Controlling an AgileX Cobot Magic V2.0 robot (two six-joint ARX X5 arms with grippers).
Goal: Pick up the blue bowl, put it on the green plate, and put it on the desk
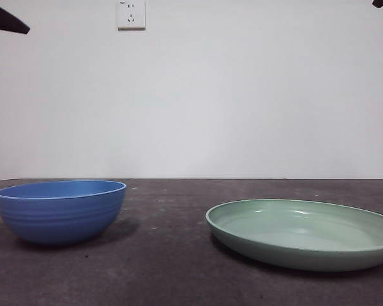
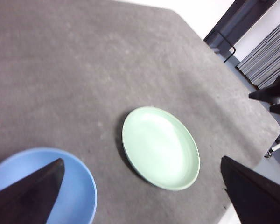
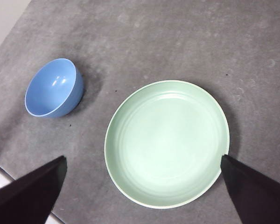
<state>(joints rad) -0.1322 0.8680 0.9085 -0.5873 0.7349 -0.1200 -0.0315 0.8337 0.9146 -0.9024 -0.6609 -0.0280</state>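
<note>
The blue bowl (image 1: 60, 210) stands upright on the desk (image 1: 166, 268) at the left, empty. To its right the green plate (image 1: 303, 233) lies flat on the desk, empty, with a gap between the two. My left gripper (image 2: 141, 160) hangs high over the desk, open, with the blue bowl (image 2: 60, 186) under one jaw and the green plate (image 2: 161, 147) ahead. My right gripper (image 3: 143, 157) is open too, high above the green plate (image 3: 167, 142), with the blue bowl (image 3: 53, 88) off to one side. Neither gripper holds anything.
A white wall with a socket (image 1: 131, 14) stands behind the desk. Only black arm tips (image 1: 6, 19) show at the front view's top corners. The right arm's gripper (image 2: 275, 95) shows past the desk's edge in the left wrist view.
</note>
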